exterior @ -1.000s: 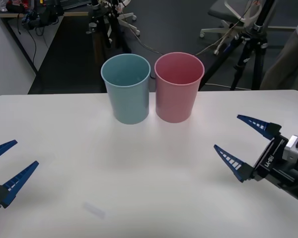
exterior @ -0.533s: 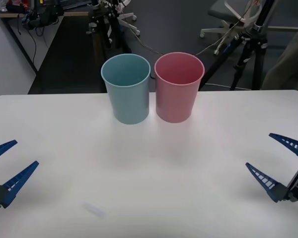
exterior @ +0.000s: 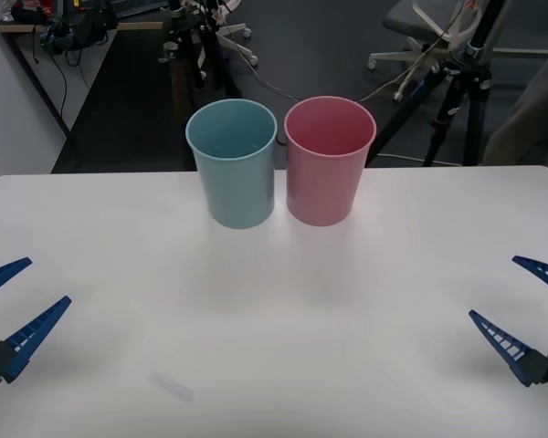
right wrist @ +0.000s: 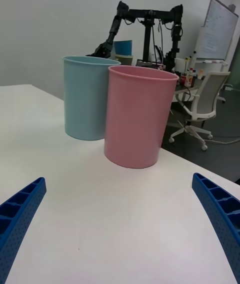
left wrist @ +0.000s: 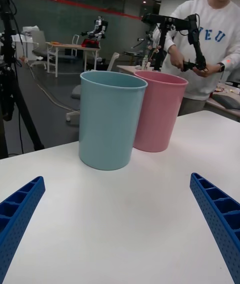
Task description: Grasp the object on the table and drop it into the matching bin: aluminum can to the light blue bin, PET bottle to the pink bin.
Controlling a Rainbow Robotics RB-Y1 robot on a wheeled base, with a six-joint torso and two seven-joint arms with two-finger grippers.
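Right gripper (exterior: 528, 312): yours at the near right edge of the table (exterior: 274, 347), fingers spread wide with nothing between them; you see its two blue fingers (right wrist: 20, 214) in the right wrist view
Left gripper (exterior: 7, 310): yours at the near left edge, jaws released and empty, well apart from the right one; its blue fingers (left wrist: 215, 214) show in the left wrist view
Table between your grippers: bare white top ahead of both sets of fingertips
Pink bin (exterior: 330, 160): upright, well ahead of your right gripper and off toward the left one, near the far edge
Light blue bin (exterior: 232, 161): upright, just beside the pink bin on its left-arm side, well ahead of your left gripper
Aluminum can: you cannot tell where it is; the bins' insides are not visible down to the bottom
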